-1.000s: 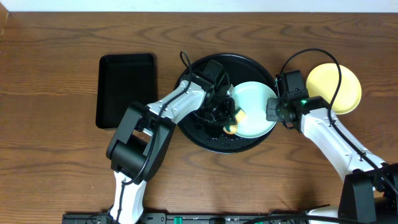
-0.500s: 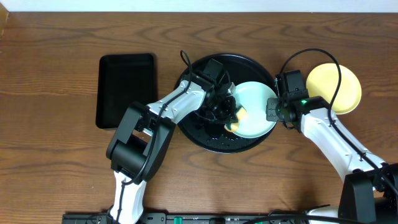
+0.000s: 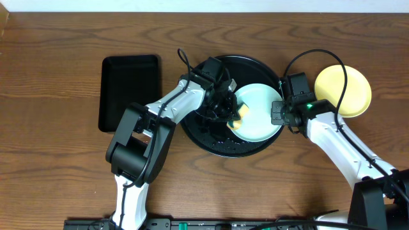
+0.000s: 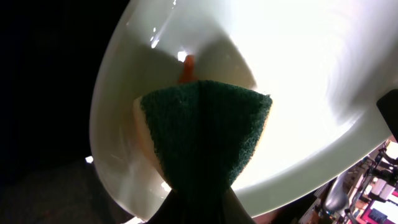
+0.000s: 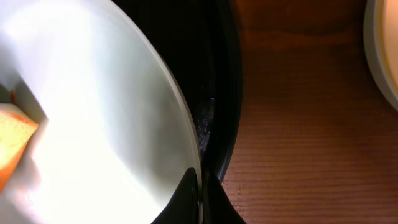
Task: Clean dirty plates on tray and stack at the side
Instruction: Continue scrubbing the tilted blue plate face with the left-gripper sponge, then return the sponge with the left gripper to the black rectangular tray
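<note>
Plate [image 3: 263,120], stiff and likely slick, is pinched at its rim by the right jaws while left jaws squeeze a soft sponge [image 4: 205,140] against it.

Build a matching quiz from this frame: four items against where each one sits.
Items:
1. mint plate
2. yellow plate
3. sponge
4. rectangular tray

Places:
A. left of the round tray, untouched
B. right of the round tray, untouched
C. pressed on the mint plate, held by the left fingers
D. over the round tray, rim pinched by the right fingers

Pairs: 1-D, 2-B, 3-C, 4-A
</note>
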{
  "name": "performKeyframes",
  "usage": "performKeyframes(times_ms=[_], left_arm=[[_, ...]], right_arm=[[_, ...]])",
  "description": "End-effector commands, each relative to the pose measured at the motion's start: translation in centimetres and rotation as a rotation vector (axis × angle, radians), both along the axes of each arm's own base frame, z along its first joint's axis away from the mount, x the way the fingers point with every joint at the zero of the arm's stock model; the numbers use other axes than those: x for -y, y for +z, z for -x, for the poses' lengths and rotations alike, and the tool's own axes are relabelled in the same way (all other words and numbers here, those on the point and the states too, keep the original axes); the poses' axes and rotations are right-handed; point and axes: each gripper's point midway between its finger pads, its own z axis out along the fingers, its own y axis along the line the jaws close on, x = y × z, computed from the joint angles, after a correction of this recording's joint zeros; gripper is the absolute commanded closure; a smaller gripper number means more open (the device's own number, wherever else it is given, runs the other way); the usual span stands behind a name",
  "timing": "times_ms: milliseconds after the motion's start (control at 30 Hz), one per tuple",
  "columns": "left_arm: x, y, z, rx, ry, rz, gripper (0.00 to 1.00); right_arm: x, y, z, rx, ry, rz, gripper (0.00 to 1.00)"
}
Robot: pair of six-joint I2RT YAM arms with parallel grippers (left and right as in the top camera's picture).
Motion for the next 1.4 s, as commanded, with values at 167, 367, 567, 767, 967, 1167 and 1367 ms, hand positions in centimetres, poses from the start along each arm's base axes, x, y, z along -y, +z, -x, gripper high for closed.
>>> performKeyframes(times_ms=[167, 367, 567, 767, 967, 1167, 1367], left_arm=[[0.2, -0.6, -0.5, 0.019, -0.004, 0.003, 0.92], [0.4, -0.4, -1.0, 0.04, -0.004, 0.014, 0.93], [0.8, -0.1, -1.7, 0.07, 0.004, 0.035, 0.92], [1.9, 1.4, -2.5, 0.101, -0.01, 0.109, 0.92], [2.2, 3.6, -4.1, 0.128, -0.007, 0.176, 0.92], [3.1, 10.9, -5.3, 0.144, -0.066, 0.421, 0.92], [1.4, 18.0, -5.2, 0.236, -0.066, 0.493, 0.92]], right_arm=[[-0.9, 1.8, 0.3, 0.046, 0.059, -0.007, 0.99], [-1.1, 3.6, 0.7, 0.084, 0.068, -0.016, 0.99], [-2.0, 4.5, 1.0, 0.113, 0.096, -0.02, 0.99], [-2.5, 4.7, 1.0, 0.126, 0.112, 0.01, 0.99], [-3.1, 4.7, 1.1, 0.131, 0.129, 0.008, 0.99], [-3.2, 4.8, 1.1, 0.134, 0.131, 0.007, 0.99], [-3.1, 4.8, 1.1, 0.134, 0.129, 0.009, 0.99]])
